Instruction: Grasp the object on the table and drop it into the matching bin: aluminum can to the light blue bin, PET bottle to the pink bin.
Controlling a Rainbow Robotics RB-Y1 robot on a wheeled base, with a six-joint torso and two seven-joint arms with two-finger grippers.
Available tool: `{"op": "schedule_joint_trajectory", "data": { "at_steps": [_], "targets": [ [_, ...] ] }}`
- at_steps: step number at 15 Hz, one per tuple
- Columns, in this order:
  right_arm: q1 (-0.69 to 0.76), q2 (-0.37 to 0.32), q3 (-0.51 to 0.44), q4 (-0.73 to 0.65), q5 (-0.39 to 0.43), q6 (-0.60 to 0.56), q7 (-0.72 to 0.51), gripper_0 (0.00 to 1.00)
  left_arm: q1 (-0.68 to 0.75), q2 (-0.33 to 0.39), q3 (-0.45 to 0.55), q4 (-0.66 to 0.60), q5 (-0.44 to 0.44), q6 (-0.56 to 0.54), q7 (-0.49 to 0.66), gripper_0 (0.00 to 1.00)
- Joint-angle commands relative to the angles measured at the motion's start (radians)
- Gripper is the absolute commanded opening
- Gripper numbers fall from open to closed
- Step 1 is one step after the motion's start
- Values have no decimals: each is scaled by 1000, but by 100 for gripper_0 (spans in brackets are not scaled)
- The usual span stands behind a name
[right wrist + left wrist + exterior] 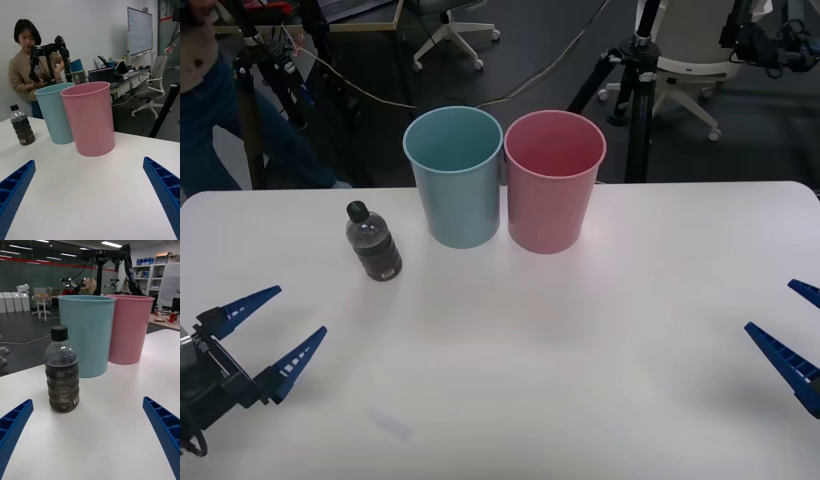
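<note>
A small clear PET bottle (373, 242) (61, 373) (21, 125) with a black cap and dark contents stands upright on the white table (580, 340), just left of the bins. The light blue bin (454, 177) (88, 333) (56, 111) and the pink bin (552, 180) (128, 328) (90, 117) stand side by side at the table's far middle. My left gripper (268, 331) (88, 442) is open at the near left, pointing toward the bottle and well short of it. My right gripper (792, 325) (88, 198) is open at the near right edge, holding nothing.
Tripods (635, 90) and office chairs (690, 70) stand on the floor behind the table. A person (26, 63) stands beyond the far left corner, away from the table's things. Bare tabletop lies between both grippers and the bins.
</note>
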Motion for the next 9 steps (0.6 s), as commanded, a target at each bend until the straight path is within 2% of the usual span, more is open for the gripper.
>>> {"op": "schedule_joint_trajectory", "data": {
  "at_steps": [1, 9],
  "targets": [
    [0, 0, 0, 0, 0, 0, 0, 100, -37, -1, -24, 40, 0, 2, -48, 100],
    [0, 0, 0, 0, 0, 0, 0, 100, -150, -2, -53, 188, -3, 7, -127, 100]
  ]
}}
